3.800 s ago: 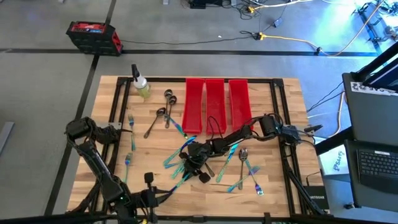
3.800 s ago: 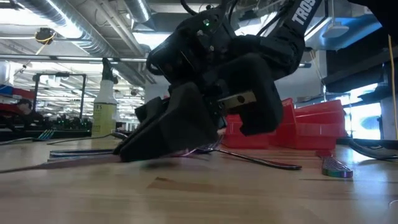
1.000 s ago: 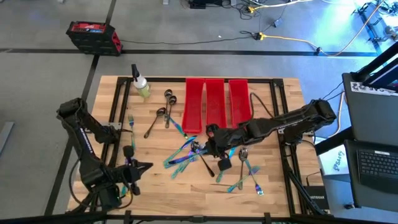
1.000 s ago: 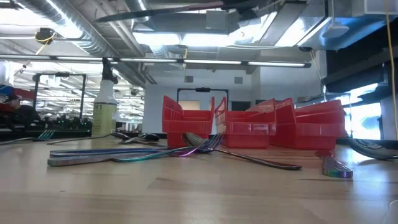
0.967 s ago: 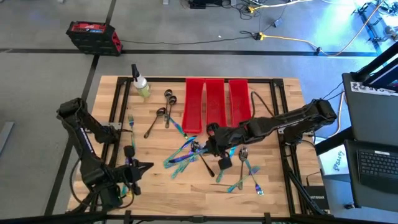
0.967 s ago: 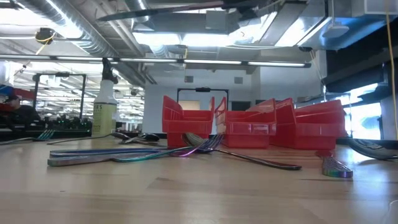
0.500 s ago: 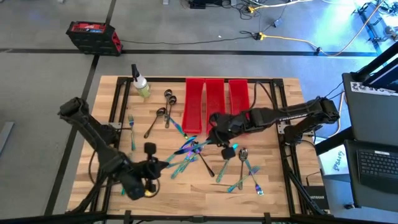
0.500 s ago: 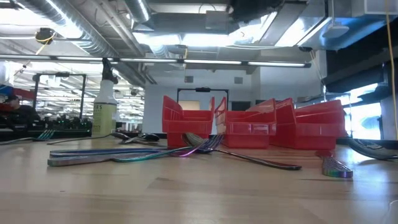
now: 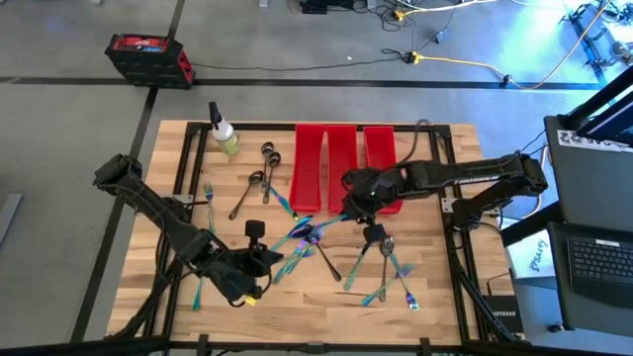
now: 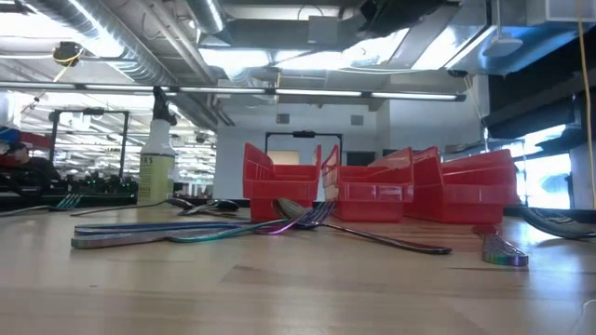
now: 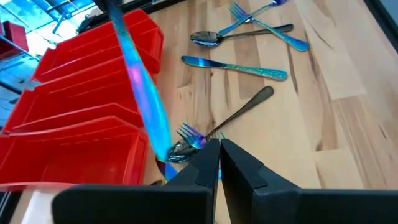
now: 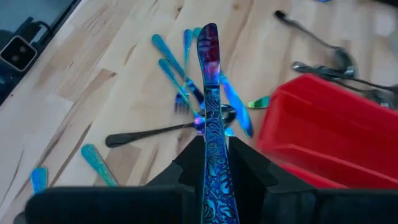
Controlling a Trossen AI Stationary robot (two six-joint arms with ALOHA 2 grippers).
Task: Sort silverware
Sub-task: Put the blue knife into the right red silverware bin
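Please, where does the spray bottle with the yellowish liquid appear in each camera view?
High view: spray bottle near the table's far edge, left of the red bins.
Low view: standing at the left, left of the bins.
Left wrist view: not in it.
Right wrist view: not in it.
Shared landmark: the red bins, in all four views.
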